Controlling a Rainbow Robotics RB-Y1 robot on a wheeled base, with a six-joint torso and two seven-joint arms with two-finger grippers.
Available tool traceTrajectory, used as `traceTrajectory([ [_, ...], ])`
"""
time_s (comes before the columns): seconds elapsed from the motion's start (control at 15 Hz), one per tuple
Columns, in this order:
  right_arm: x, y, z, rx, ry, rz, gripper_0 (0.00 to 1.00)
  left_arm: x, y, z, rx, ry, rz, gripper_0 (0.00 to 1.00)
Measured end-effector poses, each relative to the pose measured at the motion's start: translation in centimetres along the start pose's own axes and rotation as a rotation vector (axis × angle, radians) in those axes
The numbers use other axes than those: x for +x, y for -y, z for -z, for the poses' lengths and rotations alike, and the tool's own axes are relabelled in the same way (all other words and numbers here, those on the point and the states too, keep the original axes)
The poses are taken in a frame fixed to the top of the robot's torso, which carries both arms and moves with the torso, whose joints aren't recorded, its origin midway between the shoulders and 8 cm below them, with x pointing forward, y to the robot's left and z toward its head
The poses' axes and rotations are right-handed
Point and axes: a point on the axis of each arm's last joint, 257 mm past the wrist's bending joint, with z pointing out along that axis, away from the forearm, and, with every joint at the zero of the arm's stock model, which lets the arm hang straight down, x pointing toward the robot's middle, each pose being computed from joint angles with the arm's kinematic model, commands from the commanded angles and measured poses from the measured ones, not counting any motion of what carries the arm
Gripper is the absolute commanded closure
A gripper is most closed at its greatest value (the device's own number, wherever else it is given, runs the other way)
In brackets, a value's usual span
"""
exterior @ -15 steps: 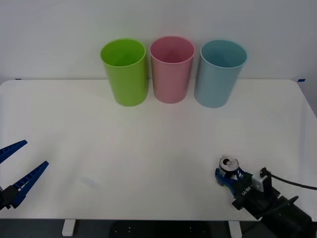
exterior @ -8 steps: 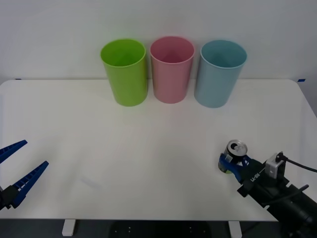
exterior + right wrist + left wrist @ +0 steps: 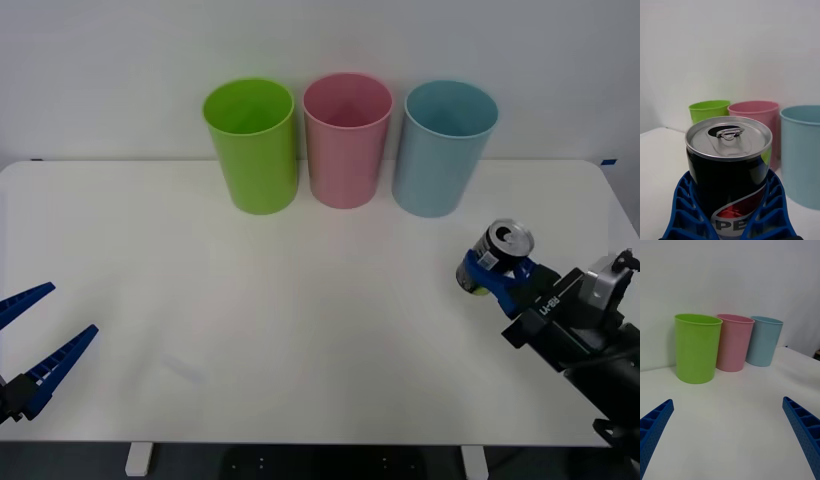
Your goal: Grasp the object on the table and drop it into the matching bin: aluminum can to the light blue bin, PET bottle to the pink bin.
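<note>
One can [image 3: 497, 255] is clamped in the right gripper [image 3: 492, 272], now lifted off the table [image 3: 300, 300] toward the light blue bin [image 3: 444, 148]; the left gripper [image 3: 30, 345] is held wide.

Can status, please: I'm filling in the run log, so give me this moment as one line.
right claw: shut on can, lifted | left claw: open, idle near table edge | blue bin: ahead

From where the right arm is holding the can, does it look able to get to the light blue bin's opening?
Probably yes. The right gripper, shut on the aluminum can, is off the table, with nothing between it and the light blue bin, though its rim looks higher.
</note>
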Motion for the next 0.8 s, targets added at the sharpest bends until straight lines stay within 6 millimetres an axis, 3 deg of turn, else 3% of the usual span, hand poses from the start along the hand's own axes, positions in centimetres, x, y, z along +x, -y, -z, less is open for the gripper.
traceTrajectory([
  [0.4, -6.0, 3.0, -2.6, -0.028, 0.034, -0.013, 1.00, 0.0, 0.0, 0.0, 0.000, 0.000, 0.000, 0.00],
  [0.8, -9.6, 7.5, -5.8, 0.003, 0.035, -0.003, 1.00, 0.0, 0.0, 0.0, 0.000, 0.000, 0.000, 0.00],
])
